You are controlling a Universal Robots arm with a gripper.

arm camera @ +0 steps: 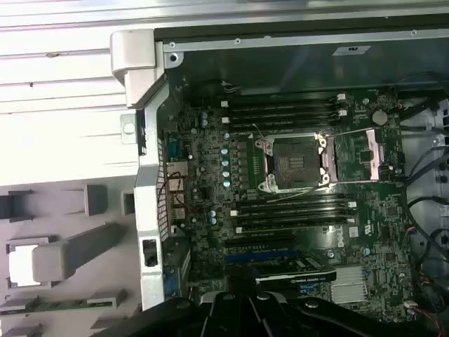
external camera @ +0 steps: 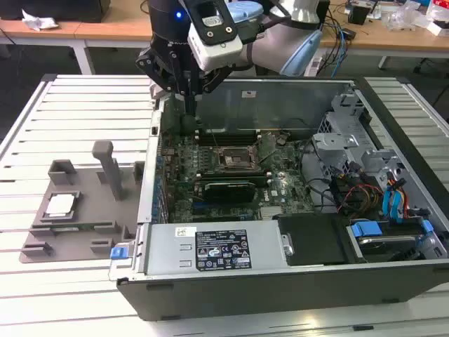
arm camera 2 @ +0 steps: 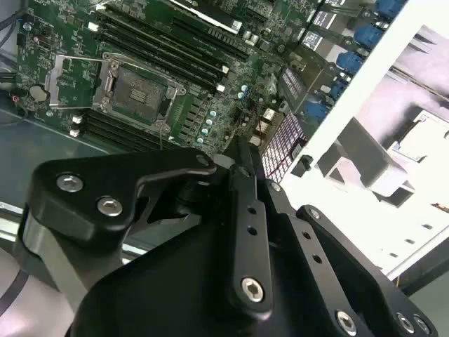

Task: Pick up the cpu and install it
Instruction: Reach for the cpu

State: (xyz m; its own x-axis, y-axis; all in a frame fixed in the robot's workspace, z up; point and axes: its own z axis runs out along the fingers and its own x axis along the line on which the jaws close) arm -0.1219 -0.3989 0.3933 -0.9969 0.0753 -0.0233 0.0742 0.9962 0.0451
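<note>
1. Grey plastic holder point(external camera: 70, 225) near the tabletop's point(external camera: 28, 119) edge at the exterior view's left carries the cpu point(external camera: 59, 203), lying flat and well apart from me.
2. My fingers point(external camera: 188, 105) hang over the computer case point(external camera: 280, 281), above its far corner toward that edge. As far as I can judge they are pressed together, gripping nothing.
3. Inside the case the socket point(external camera: 235, 156) lies open, frame lifted.
4. Risks, I judge: travelling low could clip the case wall, and a tilted chip could bend bare contacts.
</note>
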